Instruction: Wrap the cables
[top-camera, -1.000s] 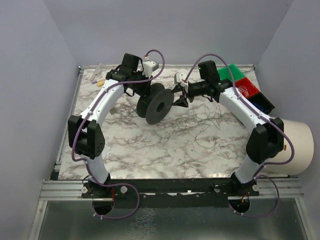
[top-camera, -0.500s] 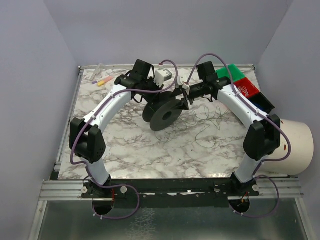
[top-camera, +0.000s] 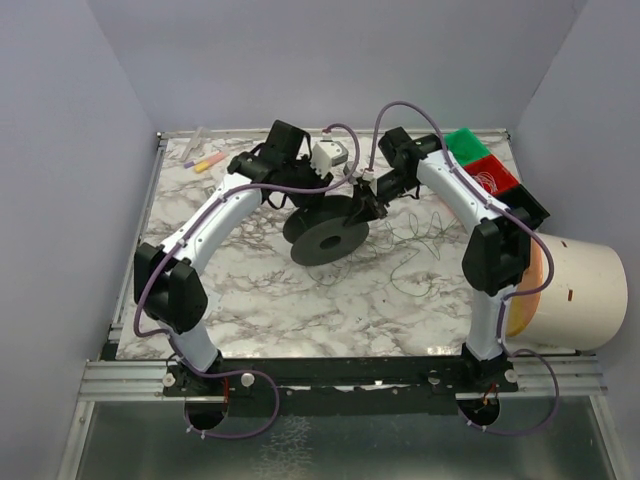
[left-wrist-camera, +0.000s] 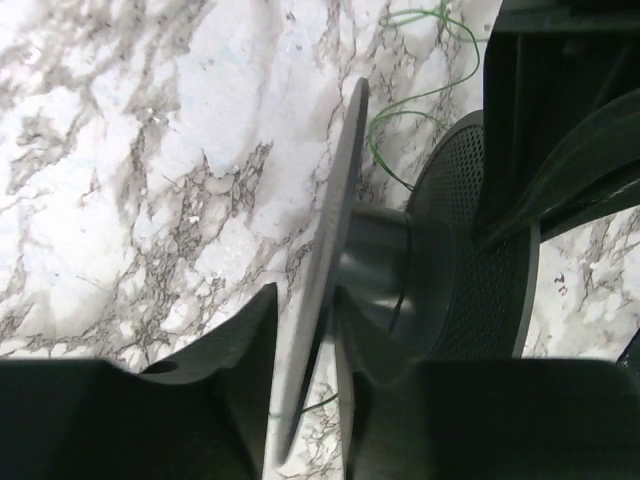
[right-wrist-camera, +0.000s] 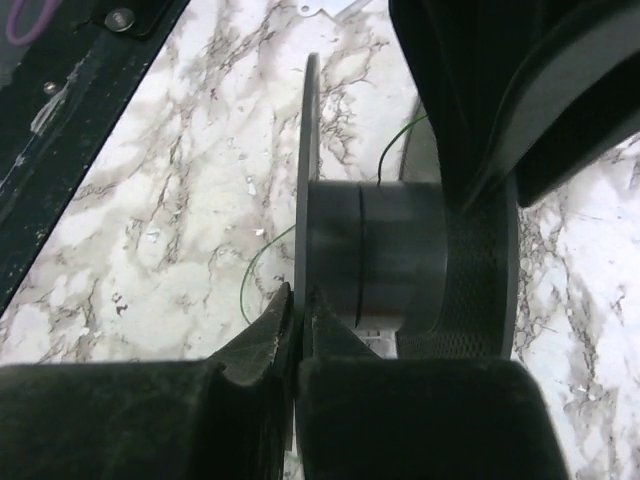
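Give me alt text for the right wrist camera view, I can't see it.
The right claw pinches the thin rim of a black spool, jaws shut on it, seen edge-on. Behind lies a marble table with a thin green cable curling beside the spool.

The cables (top-camera: 418, 238) are hair-thin wires, pale grey from above and faintly green up close. They lie flat on the marble bench (top-camera: 250, 290) in loose, tangled open curls, not a neat coil. They spread just to the right of the right tool (top-camera: 372, 205) and nearer the arm bases. Seen from that tool's wrist, one strand (right-wrist-camera: 393, 140) runs behind the hub of the black spool (top-camera: 328, 240). Another (right-wrist-camera: 258, 268) curves on the bench just beyond the tool's tips.
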